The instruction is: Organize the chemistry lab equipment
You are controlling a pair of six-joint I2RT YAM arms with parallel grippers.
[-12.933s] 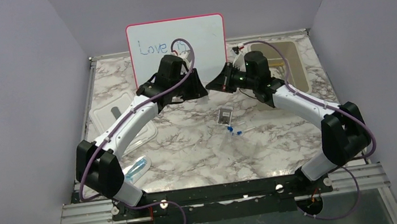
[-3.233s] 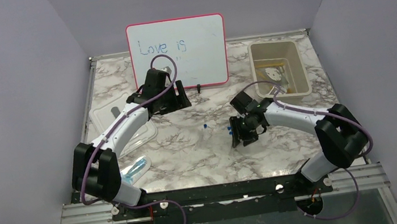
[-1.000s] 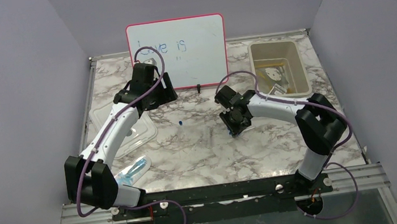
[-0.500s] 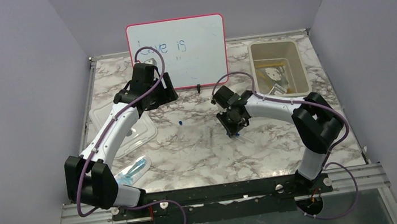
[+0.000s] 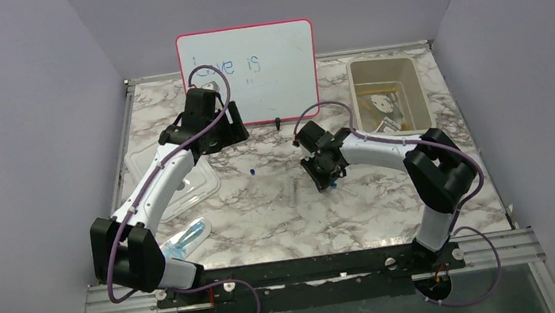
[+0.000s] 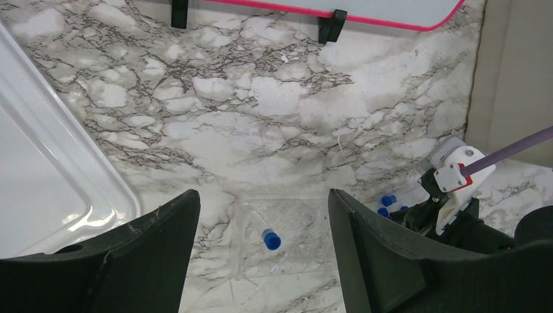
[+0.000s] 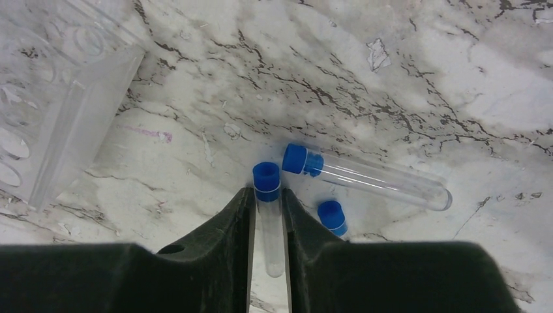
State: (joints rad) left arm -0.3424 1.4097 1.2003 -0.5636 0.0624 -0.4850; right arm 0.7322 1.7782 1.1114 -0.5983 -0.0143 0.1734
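Observation:
My right gripper [image 5: 326, 176] is low over the marble table [image 5: 282, 220], and in the right wrist view [image 7: 267, 195] it is shut on a clear blue-capped test tube [image 7: 269, 222] lying on the table. A second capped tube [image 7: 368, 175] and a third blue cap [image 7: 332, 216] lie just to its right. A clear plastic rack [image 7: 59, 124] lies to its left. My left gripper [image 5: 230, 134] is open and empty; in its wrist view [image 6: 262, 195] it hovers above the rack [image 6: 306, 241] and another blue-capped tube [image 6: 267, 236].
The beige bin [image 5: 390, 95] with several items stands at the back right. Its clear lid [image 5: 177, 181] lies at the left. The red-framed whiteboard [image 5: 248, 72] stands at the back. A clear packet with blue contents [image 5: 188, 235] lies near the left base.
My right gripper has shifted slightly left over the tubes during the last second and lowered onto one. The left arm moved left earlier and is now still.

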